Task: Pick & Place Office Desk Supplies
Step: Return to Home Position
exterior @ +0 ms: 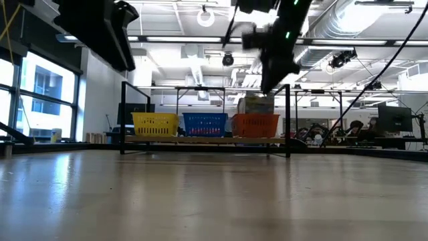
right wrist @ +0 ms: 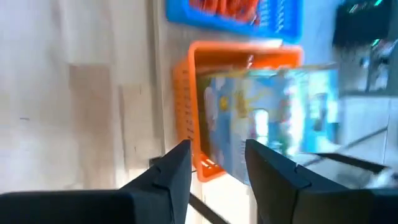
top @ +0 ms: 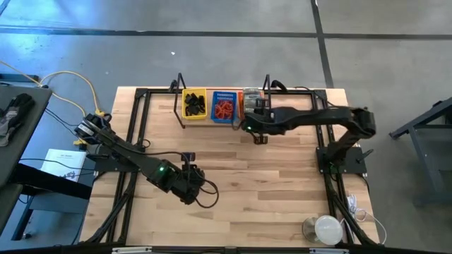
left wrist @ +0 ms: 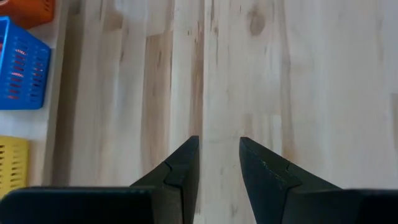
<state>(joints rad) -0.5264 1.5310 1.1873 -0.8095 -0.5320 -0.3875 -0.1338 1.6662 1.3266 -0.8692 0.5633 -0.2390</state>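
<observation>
Three small trays stand in a row at the table's far edge. The yellow tray [top: 195, 104] holds black clips, and the blue tray [top: 224, 106] holds red loops. In the orange tray [right wrist: 189, 93] stands a light-blue printed pack [right wrist: 267, 118], which rises above the rim in the low view [exterior: 256, 104]. My right gripper [top: 256, 134] [right wrist: 217, 146] hovers open just on the near side of the orange tray and holds nothing. My left gripper [top: 194, 185] [left wrist: 219, 140] is open and empty over bare wood in the table's near-middle.
A black metal frame [top: 141, 95] runs along the table's edges and behind the trays. A round white object [top: 326, 227] sits at the near right corner beside loose cables. Bare wood [top: 268, 183] lies between the two arms.
</observation>
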